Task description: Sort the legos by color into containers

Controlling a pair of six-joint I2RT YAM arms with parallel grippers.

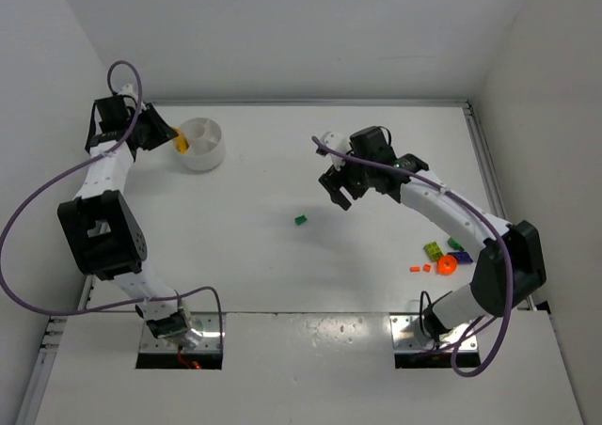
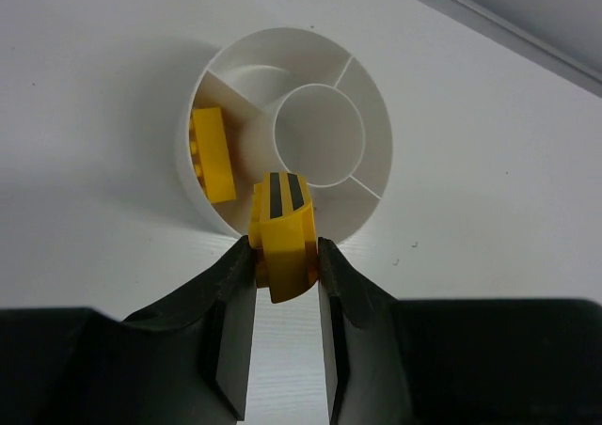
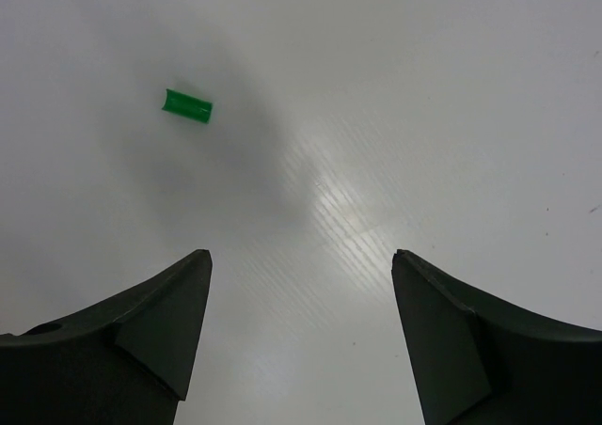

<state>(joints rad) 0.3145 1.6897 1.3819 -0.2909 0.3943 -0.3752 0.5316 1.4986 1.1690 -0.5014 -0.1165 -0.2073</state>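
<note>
- Top external view, nearest the right arm's base: a small cluster of legos (image 1: 437,258) lies on the table (image 1: 235,256). It holds a rounder orange piece (image 1: 446,265), a yellow-green brick (image 1: 433,250), tiny orange bits (image 1: 415,269) and what looks like a blue brick (image 1: 462,256), too small to be sure.
- Farther in, at mid-table, a lone green brick (image 1: 301,220) lies well apart from that cluster.
- Just beyond it and to the right hangs the right gripper (image 1: 339,190). The right wrist view shows its jaws spread wide and released, with the green brick flat on the table ahead and to the left, clear of both fingers.
- At the far left sits the white dish (image 1: 214,157), with the left gripper (image 1: 177,143) at its left rim.
- The left wrist view shows that gripper clenched on a yellow piece (image 2: 282,220) bearing two black stripes, held at the dish's near rim.
- Inner walls split the dish into a round centre well and outer sections. A yellow brick (image 2: 212,152) lies in the left outer section.
</note>
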